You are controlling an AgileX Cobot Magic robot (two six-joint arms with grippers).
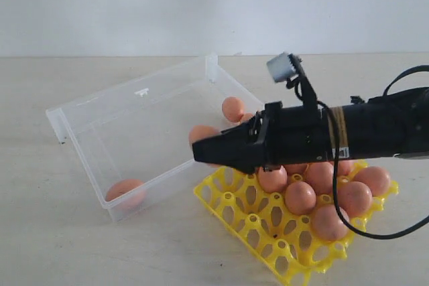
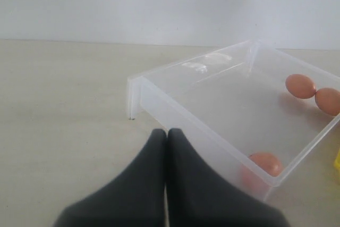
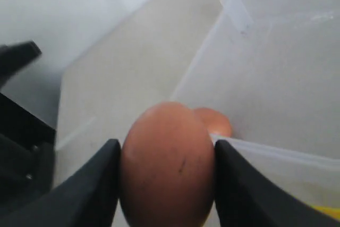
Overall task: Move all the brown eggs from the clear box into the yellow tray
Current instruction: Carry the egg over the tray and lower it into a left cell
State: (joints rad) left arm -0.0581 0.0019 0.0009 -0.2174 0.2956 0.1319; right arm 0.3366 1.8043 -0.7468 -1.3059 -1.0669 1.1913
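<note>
The black right arm (image 1: 375,128) reaches in from three o'clock over the pale beige desk (image 1: 53,246). The right fingers (image 3: 93,190) are clamped on a smooth orange-brown oval egg (image 3: 167,166) — one dark finger pressed against each side of the shell. In the exterior view this held egg hangs at the five o'clock wall of the shallow transparent plastic box (image 1: 134,118), close to the ten o'clock corner of the bright yellow plastic lattice tray (image 1: 208,199). I cannot tell whether it is over the wall or just inside it.

Three more brown eggs lie in the box: a lone egg (image 1: 124,192) in its seven o'clock corner and a pair of eggs (image 1: 232,108) touching each other at the three o'clock end. The tray sits just beside the box, at its four o'clock. A cluster of brown eggs (image 1: 299,197) fills cups on the tray's three o'clock half, partly hidden by the arm.

The left fingers (image 2: 149,179) are pressed together with nothing between them — their tips high above the desk, well away from the box.
</note>
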